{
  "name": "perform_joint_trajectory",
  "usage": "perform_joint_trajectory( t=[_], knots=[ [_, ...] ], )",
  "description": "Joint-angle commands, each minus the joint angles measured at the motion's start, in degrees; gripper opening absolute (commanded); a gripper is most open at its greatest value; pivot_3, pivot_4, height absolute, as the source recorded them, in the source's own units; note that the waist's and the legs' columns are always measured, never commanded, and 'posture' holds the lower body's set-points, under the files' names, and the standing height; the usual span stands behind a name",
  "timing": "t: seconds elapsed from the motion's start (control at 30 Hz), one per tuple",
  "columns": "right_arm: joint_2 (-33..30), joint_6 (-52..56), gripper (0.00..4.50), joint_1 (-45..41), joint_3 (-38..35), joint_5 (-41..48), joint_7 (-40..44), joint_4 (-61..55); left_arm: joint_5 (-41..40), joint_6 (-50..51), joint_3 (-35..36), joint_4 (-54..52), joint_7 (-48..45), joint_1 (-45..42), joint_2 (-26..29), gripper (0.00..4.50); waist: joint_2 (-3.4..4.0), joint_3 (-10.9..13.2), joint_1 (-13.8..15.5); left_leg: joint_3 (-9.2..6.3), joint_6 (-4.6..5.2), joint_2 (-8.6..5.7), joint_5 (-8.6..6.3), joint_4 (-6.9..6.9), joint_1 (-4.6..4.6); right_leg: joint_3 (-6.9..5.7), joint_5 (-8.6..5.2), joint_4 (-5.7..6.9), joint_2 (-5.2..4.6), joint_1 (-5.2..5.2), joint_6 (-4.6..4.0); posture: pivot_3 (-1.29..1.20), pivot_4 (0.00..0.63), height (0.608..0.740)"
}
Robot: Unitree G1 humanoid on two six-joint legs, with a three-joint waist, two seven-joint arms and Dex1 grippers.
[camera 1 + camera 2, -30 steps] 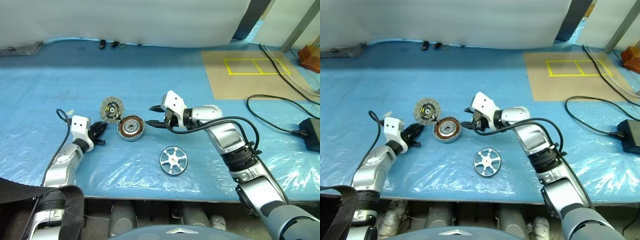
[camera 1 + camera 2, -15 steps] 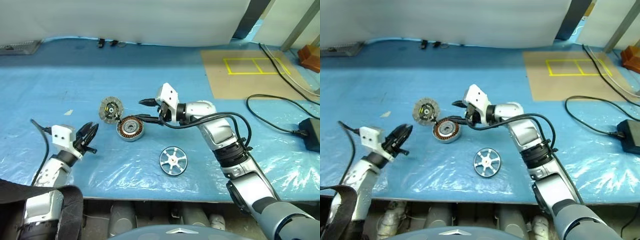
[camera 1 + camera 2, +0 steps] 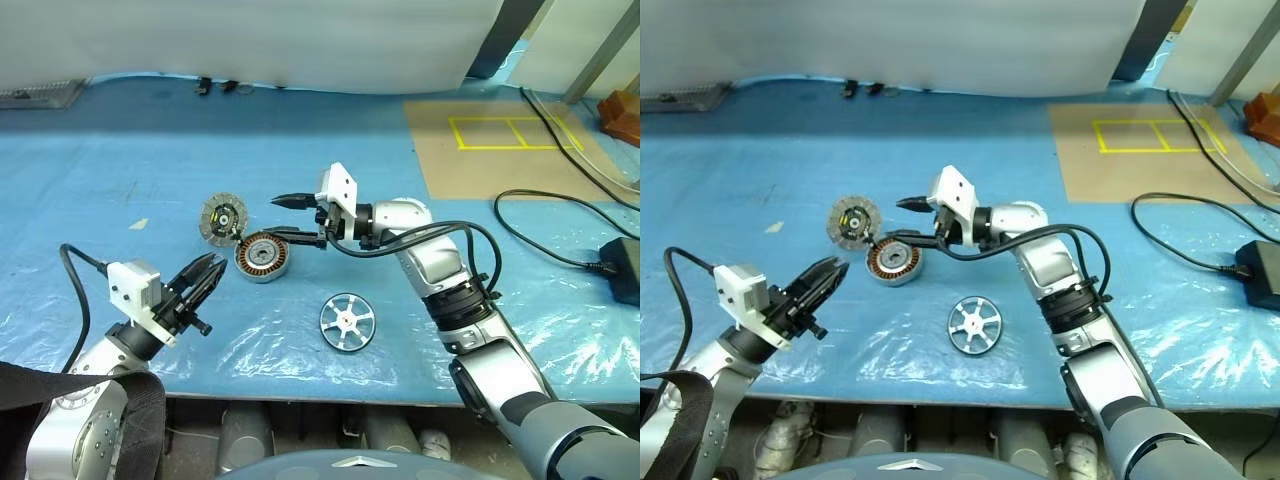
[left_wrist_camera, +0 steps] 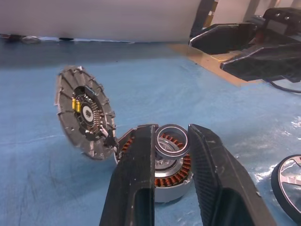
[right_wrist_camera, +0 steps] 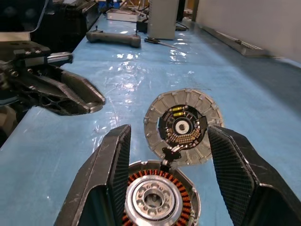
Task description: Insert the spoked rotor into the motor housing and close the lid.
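- The left end effector [image 3: 205, 271] is hovering above the near left part of the worktop [image 3: 120, 170], gripping a small metal ring [image 4: 171, 141] between its black fingers and pointing toward the housing
- The lid [image 3: 222, 216] is standing open and tilted, hinged at the far-left edge of the motor housing [image 3: 262, 256], with its dark centre and pale rim facing out
- The housing is sitting on the blue plastic sheet, copper windings and hub exposed, nothing yet seated inside
- The right end effector [image 3: 300, 221] is reaching in sideways, fingers spread apart and empty, held well above and to the right of the housing
- The spoked rotor [image 3: 346, 321] is lying flat and free on the sheet, near the front edge, apart from the housing
- The rotor is looking rigid, smooth and probably slippery; pinching across the rim or at a spoke seems safest, keeping it level
- The lid's thin joint is looking delicate, so pushing gently on its plain back would suit
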Motion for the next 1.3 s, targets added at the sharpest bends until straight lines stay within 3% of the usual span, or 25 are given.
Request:
perform_joint_trajectory(
  t=[0.03, 0.7, 1.3],
  knots=[
    [-1.11, 3.87, 2.64, 1.21, -1.69, 4.25, 1.69, -5.36, 0.91, -0.51, -1.58, 0.72, -0.36, -3.01, 0.08, 0.71, 0.00, 0.00, -0.03, 0.00, 0.00, -0.01, 0.00, 0.00, 0.00, 0.01, 0.00, -0.01, 0.00, 0.00, 0.00, 0.00, 0.150, 0.740],
    [-5.54, 9.71, 2.64, 3.00, -0.35, 1.74, -2.46, -8.98, 13.01, 4.20, -11.54, 17.33, 0.09, -20.83, 1.86, 0.71, 0.00, 0.00, 0.05, -0.02, -0.22, -0.03, 0.14, 0.17, 0.01, 0.02, 0.01, 0.21, 0.00, 0.00, -0.01, 0.00, 0.150, 0.740],
    [-7.80, 15.78, 2.64, 2.80, -1.49, 3.85, -2.91, -12.11, 15.66, 8.19, -14.57, 21.71, -0.76, -24.60, 1.40, 0.71, 0.00, 0.00, 0.06, -0.05, -0.22, -0.02, 0.14, 0.27, -0.02, 0.02, 0.01, 0.30, 0.00, 0.00, -0.01, 0.00, 0.150, 0.740]
  ],
)
